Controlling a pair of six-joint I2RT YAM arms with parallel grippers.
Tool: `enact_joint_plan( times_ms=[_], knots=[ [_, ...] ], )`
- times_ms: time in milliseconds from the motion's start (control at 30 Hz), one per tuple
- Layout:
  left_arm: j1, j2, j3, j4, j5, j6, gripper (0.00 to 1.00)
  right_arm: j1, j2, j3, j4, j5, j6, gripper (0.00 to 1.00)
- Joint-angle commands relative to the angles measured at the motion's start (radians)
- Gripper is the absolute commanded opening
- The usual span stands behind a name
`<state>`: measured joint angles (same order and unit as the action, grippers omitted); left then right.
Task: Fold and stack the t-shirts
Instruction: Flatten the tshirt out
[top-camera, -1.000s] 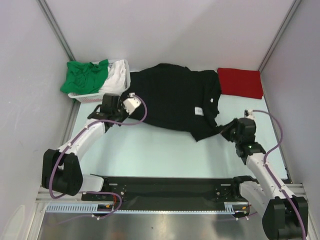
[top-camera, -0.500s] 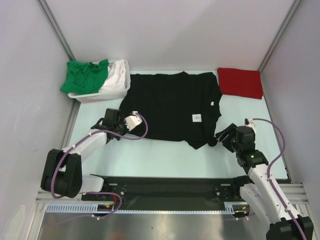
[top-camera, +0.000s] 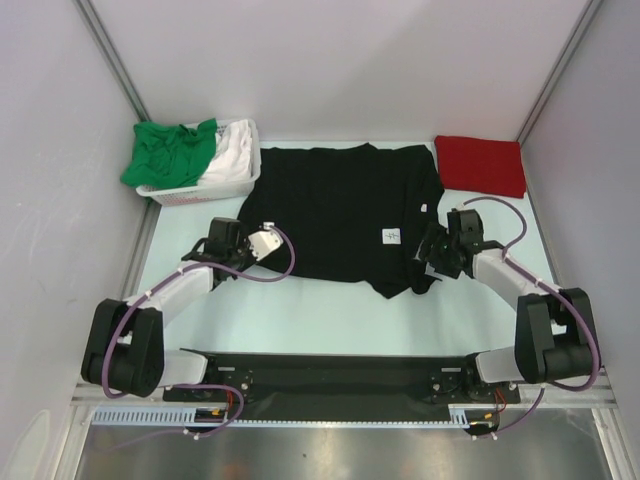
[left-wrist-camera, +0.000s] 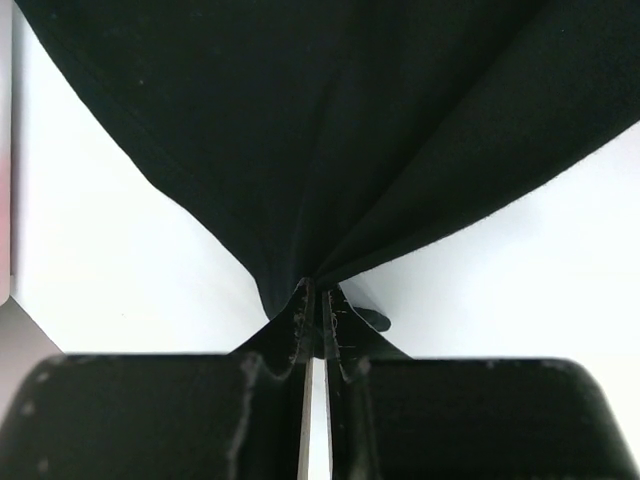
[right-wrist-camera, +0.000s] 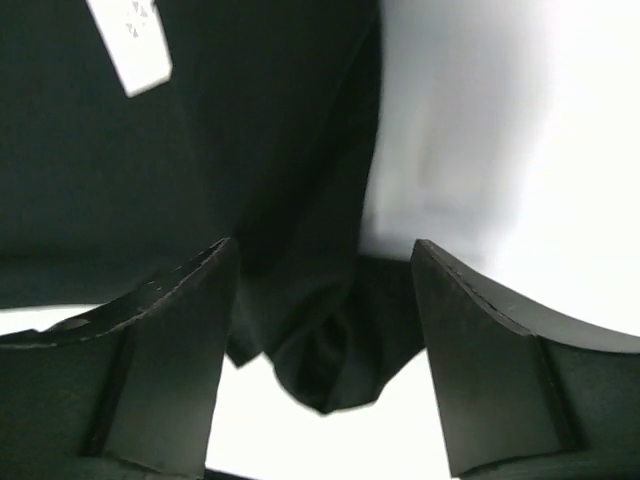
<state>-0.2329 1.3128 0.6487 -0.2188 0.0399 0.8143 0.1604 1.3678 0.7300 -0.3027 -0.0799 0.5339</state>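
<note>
While the black cloth t-shirt (top-camera: 340, 205) lies spread flat on the pale table (top-camera: 330, 312), the step in hand looks like smoothing it before the first fold. Nearest, the left gripper (left-wrist-camera: 315, 300) is pinched tight on the shirt's near left corner. The right gripper (right-wrist-camera: 322, 255) gapes wide over the rumpled near right corner, holding nothing; next it should close there and draw that bunch flat. Farther back lie a folded red t-shirt (top-camera: 482, 165), and a green t-shirt (top-camera: 170, 150) and a white t-shirt (top-camera: 232, 158) heaped in a white plastic basket (top-camera: 190, 193).
</note>
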Motion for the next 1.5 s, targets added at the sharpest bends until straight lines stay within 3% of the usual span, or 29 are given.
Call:
enact_joint_plan(
  times_ms=[0, 200, 333, 433, 567, 867, 1200, 1333, 1400, 1433, 1467],
  knots=[
    [0.012, -0.044, -0.015, 0.025, -0.003, 0.014, 0.08, -0.048, 0.025, 0.017, 0.135, -0.012, -0.022, 0.73],
    [0.012, -0.046, -0.017, 0.015, -0.006, 0.005, 0.07, -0.108, 0.163, 0.028, 0.221, -0.067, -0.006, 0.55],
    [0.012, -0.058, -0.015, 0.013, -0.006, 0.005, 0.08, -0.131, 0.229, 0.028, 0.279, -0.093, 0.021, 0.54],
    [0.012, -0.058, -0.011, 0.009, 0.002, 0.002, 0.08, -0.130, 0.263, 0.037, 0.293, -0.104, 0.029, 0.37],
    [0.012, -0.053, -0.017, 0.012, -0.017, 0.008, 0.07, -0.153, 0.275, 0.049, 0.338, -0.124, 0.037, 0.00],
    [0.027, -0.063, -0.043, 0.042, -0.037, 0.048, 0.05, -0.331, 0.102, 0.152, 0.214, -0.052, -0.046, 0.00],
    [0.027, -0.001, 0.015, 0.035, 0.041, 0.014, 0.07, -0.351, 0.247, 0.294, 0.211, -0.057, -0.080, 0.04],
    [0.027, 0.014, 0.037, 0.042, 0.048, 0.013, 0.19, -0.344, 0.345, 0.441, 0.183, -0.055, -0.100, 0.20],
    [0.027, 0.019, 0.048, 0.044, 0.048, 0.006, 0.25, -0.338, 0.405, 0.500, 0.162, -0.081, -0.127, 0.33],
    [0.027, 0.020, 0.049, 0.044, 0.048, 0.003, 0.33, -0.335, 0.422, 0.561, 0.136, -0.078, -0.156, 0.46],
    [0.027, 0.022, 0.051, 0.045, 0.046, 0.000, 0.36, -0.331, 0.435, 0.589, 0.098, -0.057, -0.172, 0.51]
  ],
)
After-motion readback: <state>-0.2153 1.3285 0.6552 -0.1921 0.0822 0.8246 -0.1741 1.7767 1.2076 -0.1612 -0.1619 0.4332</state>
